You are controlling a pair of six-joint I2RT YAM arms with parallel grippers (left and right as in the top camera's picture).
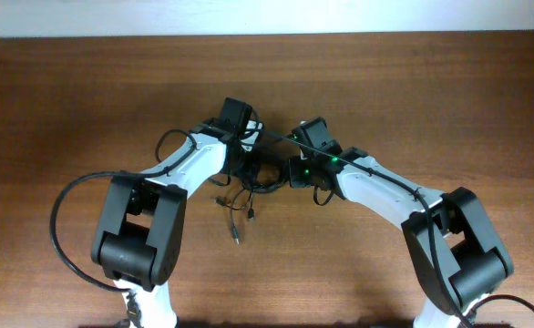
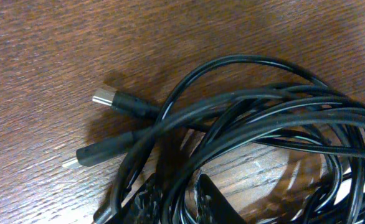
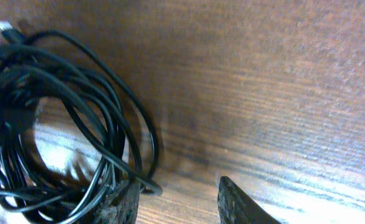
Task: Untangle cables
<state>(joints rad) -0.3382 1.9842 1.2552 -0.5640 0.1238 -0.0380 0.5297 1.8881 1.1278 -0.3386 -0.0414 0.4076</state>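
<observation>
A: Where are the cables (image 1: 253, 182) found?

B: Bunched at the middle of the desk (image 1: 85, 91), between both arms. Strands are threaded between the left fingers (image 2: 146, 200); whether they are clamped cannot be told. The right fingers (image 3: 235, 202) are held apart, one touched by a loop.

A: What could be spoiled?

B: If several strands are pulled together, the knot could be tightened, or a plug (image 2: 111, 99) snagged.

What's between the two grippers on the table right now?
A tangled bunch of thin black cables lies between the left gripper and right gripper, seen in the overhead view.
</observation>
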